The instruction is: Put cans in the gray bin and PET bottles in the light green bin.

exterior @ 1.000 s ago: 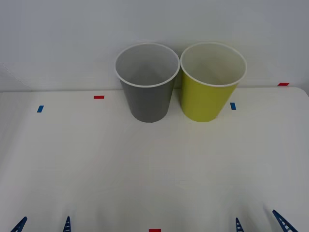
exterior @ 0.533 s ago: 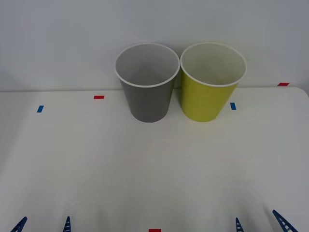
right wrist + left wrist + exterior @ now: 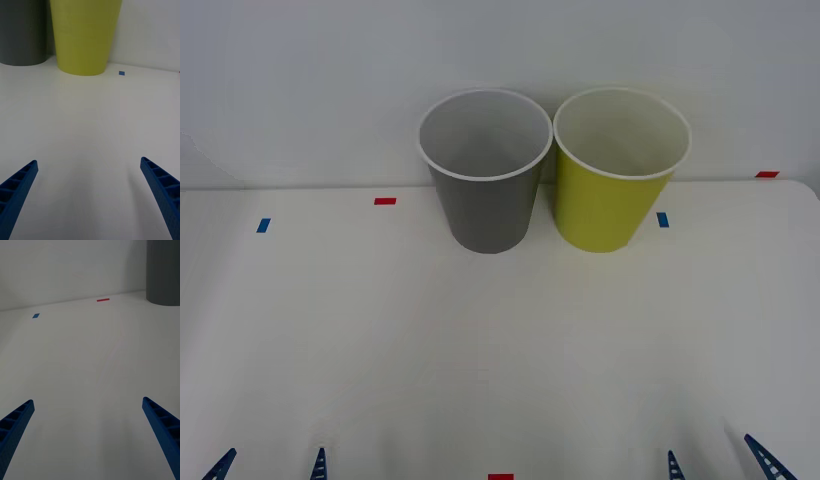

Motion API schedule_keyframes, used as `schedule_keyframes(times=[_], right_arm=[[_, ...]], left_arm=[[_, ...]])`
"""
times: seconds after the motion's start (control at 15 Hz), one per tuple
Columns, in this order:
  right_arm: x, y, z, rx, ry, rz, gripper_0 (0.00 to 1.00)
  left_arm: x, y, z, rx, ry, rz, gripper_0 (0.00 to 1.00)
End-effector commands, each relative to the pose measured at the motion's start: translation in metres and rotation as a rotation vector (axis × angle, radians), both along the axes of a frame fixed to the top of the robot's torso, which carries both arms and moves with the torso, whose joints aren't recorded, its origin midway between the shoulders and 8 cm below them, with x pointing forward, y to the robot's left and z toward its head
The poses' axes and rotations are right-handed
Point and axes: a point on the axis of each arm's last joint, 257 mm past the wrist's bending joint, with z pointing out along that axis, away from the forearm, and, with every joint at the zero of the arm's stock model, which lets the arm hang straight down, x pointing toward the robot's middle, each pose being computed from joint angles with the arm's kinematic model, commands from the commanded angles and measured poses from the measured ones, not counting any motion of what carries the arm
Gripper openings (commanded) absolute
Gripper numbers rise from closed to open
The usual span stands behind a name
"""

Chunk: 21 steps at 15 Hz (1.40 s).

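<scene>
The gray bin (image 3: pixel 485 175) and the light green bin (image 3: pixel 617 170) stand side by side at the back of the white table, both upright with pale insides. No cans or PET bottles are in view. At the table's near left edge my left gripper (image 3: pixel 270 467) is open, blue fingertips spread with nothing between them. My right gripper (image 3: pixel 717 462) sits open at the near right edge, likewise holding nothing. From the right wrist, the light green bin (image 3: pixel 84 35) and gray bin (image 3: pixel 23 32) stand far ahead of the right gripper (image 3: pixel 89 168). The left wrist sees the gray bin (image 3: pixel 163 272) beyond the left gripper (image 3: pixel 88 407).
Small tape marks dot the table (image 3: pixel 500 340): red ones (image 3: pixel 385 201) (image 3: pixel 767 174) at the back, blue ones (image 3: pixel 263 225) (image 3: pixel 663 219) near the back too, and a red one (image 3: pixel 500 477) at the front edge. A white wall rises behind the bins.
</scene>
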Motion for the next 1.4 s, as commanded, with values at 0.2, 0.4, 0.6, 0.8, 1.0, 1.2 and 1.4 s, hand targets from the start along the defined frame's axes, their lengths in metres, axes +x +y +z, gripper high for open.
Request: schedule_keyframes(times=[0.2, 0.4, 0.6, 0.8, 1.0, 1.2, 1.4], right_arm=[[0.0, 0.0, 0.0, 0.0, 0.0, 0.0, 0.95], [0.0, 0.0, 0.0, 0.0, 0.0, 0.0, 0.95], [0.0, 0.0, 0.0, 0.0, 0.0, 0.0, 0.95], [0.0, 0.0, 0.0, 0.0, 0.0, 0.0, 0.95], [0.0, 0.0, 0.0, 0.0, 0.0, 0.0, 0.95], [0.0, 0.0, 0.0, 0.0, 0.0, 0.0, 0.95], [0.0, 0.0, 0.0, 0.0, 0.0, 0.0, 0.95]], left_arm=[[0.0, 0.0, 0.0, 0.0, 0.0, 0.0, 1.0], [0.0, 0.0, 0.0, 0.0, 0.0, 0.0, 1.0], [0.0, 0.0, 0.0, 0.0, 0.0, 0.0, 1.0], [0.0, 0.0, 0.0, 0.0, 0.0, 0.0, 1.0], [0.0, 0.0, 0.0, 0.0, 0.0, 0.0, 1.0], [0.0, 0.0, 0.0, 0.0, 0.0, 0.0, 1.0], [0.0, 0.0, 0.0, 0.0, 0.0, 0.0, 1.0]])
